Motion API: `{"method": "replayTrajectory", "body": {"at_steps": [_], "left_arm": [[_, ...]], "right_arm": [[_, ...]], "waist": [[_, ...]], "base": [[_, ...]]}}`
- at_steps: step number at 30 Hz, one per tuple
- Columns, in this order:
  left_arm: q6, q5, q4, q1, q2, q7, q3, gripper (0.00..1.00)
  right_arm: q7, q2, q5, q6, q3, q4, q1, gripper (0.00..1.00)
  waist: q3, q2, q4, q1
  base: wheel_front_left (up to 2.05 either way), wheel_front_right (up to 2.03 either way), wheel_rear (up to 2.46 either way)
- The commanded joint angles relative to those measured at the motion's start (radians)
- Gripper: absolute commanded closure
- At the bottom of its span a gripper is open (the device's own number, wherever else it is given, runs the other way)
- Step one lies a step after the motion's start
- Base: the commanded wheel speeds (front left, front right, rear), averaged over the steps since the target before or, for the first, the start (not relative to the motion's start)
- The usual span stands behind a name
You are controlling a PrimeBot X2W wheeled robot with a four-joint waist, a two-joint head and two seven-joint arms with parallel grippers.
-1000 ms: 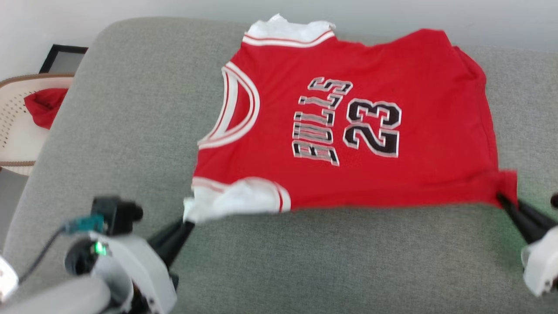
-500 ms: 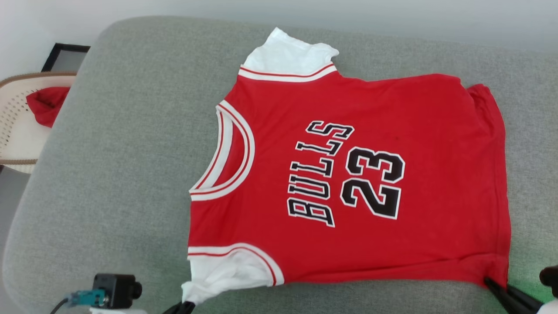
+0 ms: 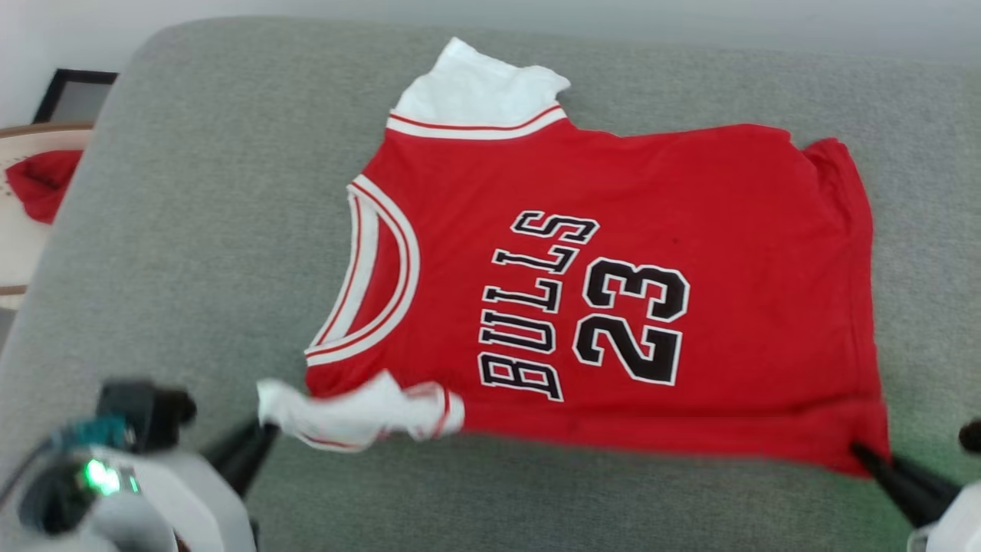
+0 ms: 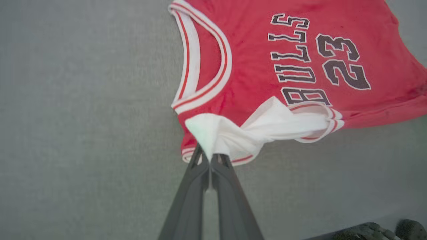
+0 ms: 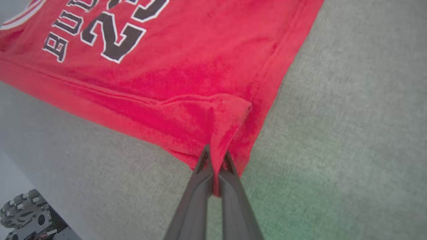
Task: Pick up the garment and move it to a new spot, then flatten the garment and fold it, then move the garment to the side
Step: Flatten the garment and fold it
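Observation:
The garment (image 3: 598, 291), a red BULLS 23 jersey with white panels and striped trim, lies spread on the grey cushion, neck hole to the left. My left gripper (image 3: 264, 429) is shut on its near white shoulder panel (image 4: 213, 133), which is lifted and bunched. My right gripper (image 3: 862, 454) is shut on the near red hem corner (image 5: 220, 143), which is pulled up into a peak. The near edge of the garment (image 5: 166, 83) is raised off the cushion; the far part lies flat.
The grey cushion (image 3: 191, 230) extends around the jersey, with bare room on the left and along the near edge. At the far left, off the cushion, a cream basket (image 3: 19, 245) holds a small red cloth (image 3: 38, 184). A dark frame (image 3: 73, 92) leans by the wall.
Over the last second the jersey was drawn toward me and laid out flatter. Since half a second ago both grippers have lifted the near edge, bunching the white panel; the head view has shifted too.

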Motion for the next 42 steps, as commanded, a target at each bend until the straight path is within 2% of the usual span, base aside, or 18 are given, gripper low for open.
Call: {"method": "replayTrajectory", "body": {"at_steps": [1,4,7,13,18,22,25,26,27,28,29,30,31,32,33,34,42], "left_arm": [[0.005,0.032,0.002,-0.040,0.015,0.024,0.007,1.00],[-0.020,0.092,0.022,-0.130,0.013,0.097,0.018,1.00],[-0.068,0.143,0.082,-0.216,-0.014,0.164,0.023,1.00],[-0.200,0.186,0.281,-0.336,-0.127,0.243,0.018,1.00],[-0.301,0.174,0.464,-0.385,-0.228,0.284,0.002,1.00],[-0.364,0.150,0.576,-0.404,-0.291,0.319,-0.011,1.00],[-0.401,0.120,0.637,-0.410,-0.324,0.345,-0.011,0.81],[-0.411,0.108,0.655,-0.411,-0.334,0.351,-0.009,0.65],[-0.420,0.100,0.670,-0.413,-0.342,0.358,-0.008,0.55],[-0.426,0.090,0.682,-0.414,-0.350,0.361,-0.006,0.46],[-0.434,0.083,0.690,-0.415,-0.356,0.364,-0.004,0.26],[-0.440,0.080,0.698,-0.417,-0.359,0.367,-0.002,0.15],[-0.444,0.073,0.704,-0.419,-0.362,0.361,0.002,0.00],[-0.451,0.071,0.710,-0.419,-0.364,0.357,0.006,0.00],[-0.454,0.070,0.713,-0.417,-0.363,0.354,0.007,0.00],[-0.454,0.069,0.714,-0.416,-0.362,0.352,0.008,0.00],[-0.428,0.059,0.674,-0.377,-0.333,0.296,0.030,0.00]], "right_arm": [[0.009,0.001,-0.017,-0.001,-0.011,-0.007,-0.029,1.00],[0.035,0.011,-0.039,-0.001,-0.020,-0.003,-0.098,1.00],[0.060,0.021,-0.055,-0.001,-0.008,0.020,-0.180,1.00],[0.084,0.036,-0.082,-0.001,0.029,0.105,-0.327,1.00],[0.106,0.045,-0.096,-0.001,0.066,0.178,-0.415,1.00],[0.129,0.047,-0.085,-0.001,0.093,0.216,-0.463,1.00],[0.153,0.044,-0.073,-0.001,0.110,0.237,-0.489,1.00],[0.159,0.042,-0.071,-0.001,0.114,0.242,-0.497,1.00],[0.167,0.042,-0.069,-0.001,0.117,0.247,-0.504,0.97],[0.174,0.042,-0.068,-0.001,0.117,0.251,-0.509,0.84],[0.185,0.041,-0.065,-0.001,0.120,0.254,-0.513,0.76],[0.194,0.040,-0.064,-0.001,0.122,0.257,-0.517,0.66],[0.201,0.038,-0.062,-0.001,0.121,0.259,-0.520,0.55],[0.210,0.036,-0.062,-0.001,0.122,0.259,-0.524,0.23],[0.215,0.033,-0.062,-0.001,0.125,0.256,-0.527,0.05],[0.216,0.033,-0.060,-0.001,0.125,0.255,-0.530,0.00],[0.202,0.052,-0.069,-0.001,0.095,0.236,-0.505,0.00]], "waist": [[0.011,0.0000,-0.015,0.0000],[0.021,0.0000,-0.031,0.0000],[0.036,0.0000,-0.045,0.0000],[0.066,0.0000,-0.055,0.0000],[0.089,0.0000,-0.057,0.0000],[0.100,0.0000,-0.054,0.0000],[0.102,0.0000,-0.050,0.0000],[0.102,0.0000,-0.049,0.0000],[0.100,0.0000,-0.048,0.0000],[0.098,0.0000,-0.046,0.0000],[0.095,0.0000,-0.045,0.0000],[0.091,0.0000,-0.043,0.0000],[0.086,0.0000,-0.041,0.0000],[0.080,0.0000,-0.040,0.0000],[0.075,0.0000,-0.039,0.0000],[0.068,0.0000,-0.038,0.0000],[0.012,0.0000,-0.028,0.0000]], "base": [[0.00,0.00,0.00],[0.00,0.00,0.00],[0.00,0.00,0.00],[0.00,0.00,0.00],[0.00,0.00,0.00],[0.00,0.00,0.00],[0.00,0.00,0.00],[0.00,0.00,0.00],[0.00,0.00,0.00],[0.00,0.00,0.00],[0.00,0.00,0.00],[0.00,0.00,0.00],[0.00,0.00,0.00],[0.00,0.00,0.00],[0.00,0.00,0.00],[0.00,0.00,0.00],[0.00,0.00,0.00]]}}
